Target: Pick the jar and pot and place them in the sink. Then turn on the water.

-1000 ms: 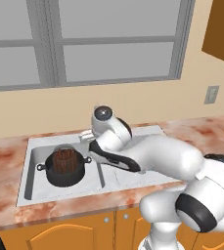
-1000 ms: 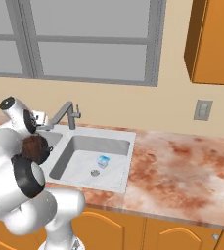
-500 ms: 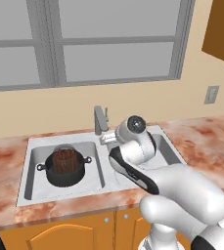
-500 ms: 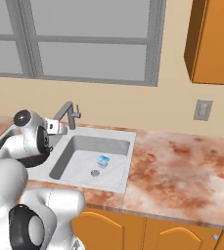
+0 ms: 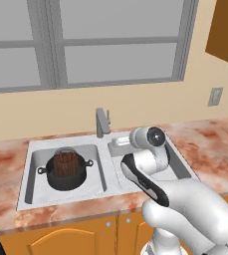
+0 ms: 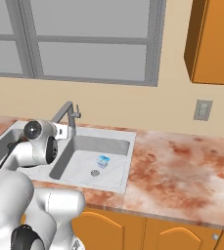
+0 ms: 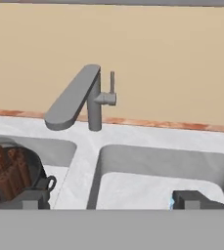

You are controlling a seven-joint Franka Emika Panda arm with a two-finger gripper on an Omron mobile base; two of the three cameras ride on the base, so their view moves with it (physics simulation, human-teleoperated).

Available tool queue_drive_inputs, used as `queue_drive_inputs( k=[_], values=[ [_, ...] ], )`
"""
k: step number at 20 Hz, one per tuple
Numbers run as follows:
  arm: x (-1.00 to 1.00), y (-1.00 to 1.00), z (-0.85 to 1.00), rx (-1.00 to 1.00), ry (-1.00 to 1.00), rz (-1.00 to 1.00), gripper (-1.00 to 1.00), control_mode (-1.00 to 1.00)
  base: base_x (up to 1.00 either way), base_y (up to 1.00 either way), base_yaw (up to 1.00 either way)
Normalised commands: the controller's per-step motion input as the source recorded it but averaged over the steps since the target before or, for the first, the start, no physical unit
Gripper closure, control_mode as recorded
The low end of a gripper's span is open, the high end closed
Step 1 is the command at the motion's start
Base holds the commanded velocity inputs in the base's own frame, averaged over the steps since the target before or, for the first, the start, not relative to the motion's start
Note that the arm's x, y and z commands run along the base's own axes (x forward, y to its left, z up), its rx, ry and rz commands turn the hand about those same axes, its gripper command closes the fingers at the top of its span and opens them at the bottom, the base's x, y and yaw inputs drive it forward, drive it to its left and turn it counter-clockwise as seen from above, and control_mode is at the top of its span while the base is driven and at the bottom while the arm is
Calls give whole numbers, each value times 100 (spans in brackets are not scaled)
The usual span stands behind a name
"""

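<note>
The black pot [image 5: 65,177] stands in the left basin of the light grey sink [image 5: 108,169], and the glass jar [image 5: 65,160] with its reddish-brown contents stands inside it. Both show at the lower left of the hand view, the pot [image 7: 40,183] and the jar [image 7: 3,173]. My gripper [image 5: 119,142] hovers over the sink's divider, just in front of the grey faucet [image 5: 102,122]. In the hand view the gripper [image 7: 114,200] is open and empty, and the faucet [image 7: 91,100] stands ahead with its spout turned left. No water runs from the spout.
A small blue-and-white object [image 6: 102,161] lies in the right basin near the drain [image 6: 96,172]. The wall and window rise close behind the faucet [image 6: 67,112]. Marbled counter [image 6: 182,166] stretches to the right, under a wall outlet [image 6: 202,110].
My arm has swung right, from over the pot in the left basin to the sink's middle, facing the faucet. The pot and jar have stayed in the left basin.
</note>
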Motion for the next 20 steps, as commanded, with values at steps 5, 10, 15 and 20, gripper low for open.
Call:
queue_drive_inputs(
  k=[5,10,15,20],
  values=[
    [0,-1,0,0,-11,0,-100,-100,0,0,0],
    [0,-28,0,2,-18,0,-100,-100,0,0,0],
    [0,-40,0,4,-13,2,-100,-100,0,0,0],
    [0,-18,-1,0,-11,2,-100,-100,0,0,0]
  ],
)
